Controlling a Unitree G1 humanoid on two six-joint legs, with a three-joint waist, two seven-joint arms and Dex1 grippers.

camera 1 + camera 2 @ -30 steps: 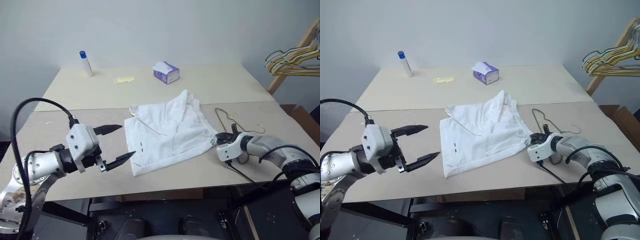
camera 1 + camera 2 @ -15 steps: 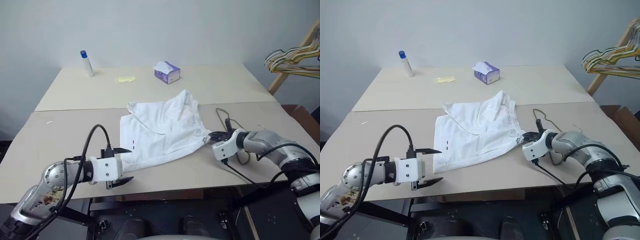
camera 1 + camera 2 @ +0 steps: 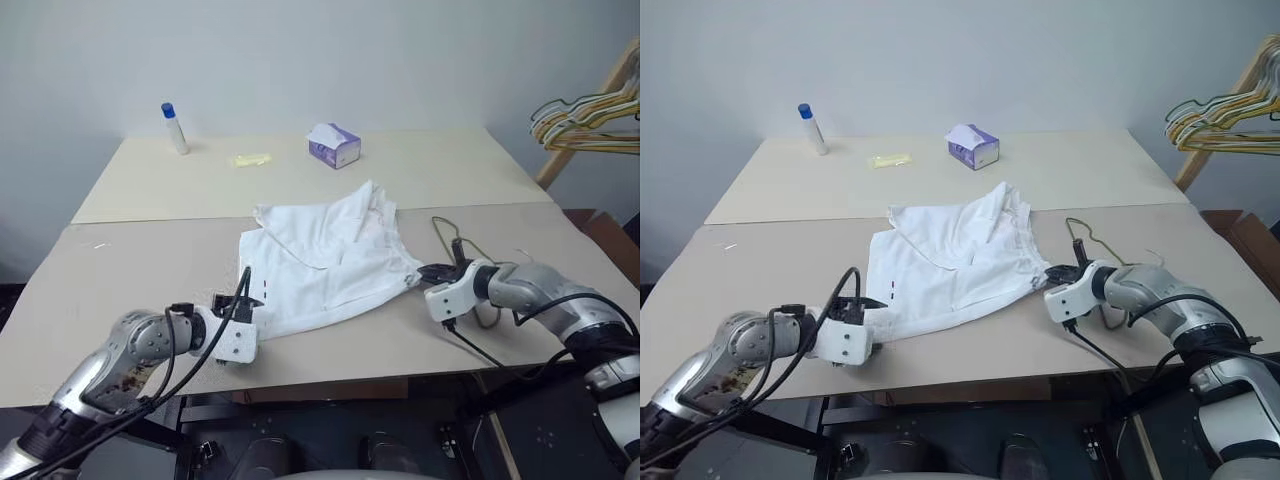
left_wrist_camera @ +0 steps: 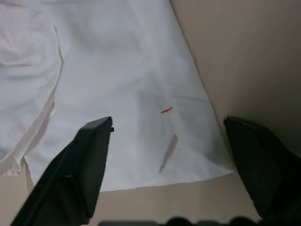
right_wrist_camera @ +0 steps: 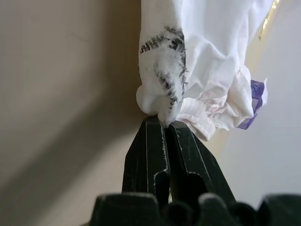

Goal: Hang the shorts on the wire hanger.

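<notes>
The white shorts lie crumpled in the middle of the table. My left gripper is low over the table at their near left hem corner. In the left wrist view its fingers stand open, one on either side of the hem with its small red mark. My right gripper is shut on the gathered waistband corner at the shorts' right side. The olive wire hanger lies flat on the table just behind the right gripper, partly hidden by it.
At the back of the table stand a purple-white tissue box, a white bottle with a blue cap and a small yellow item. A bunch of hangers on a wooden rail hangs at the far right.
My left arm has come down from above the table to the shorts' near left hem corner, rolling its wrist. The right gripper keeps its grip and has pushed the waistband slightly left.
</notes>
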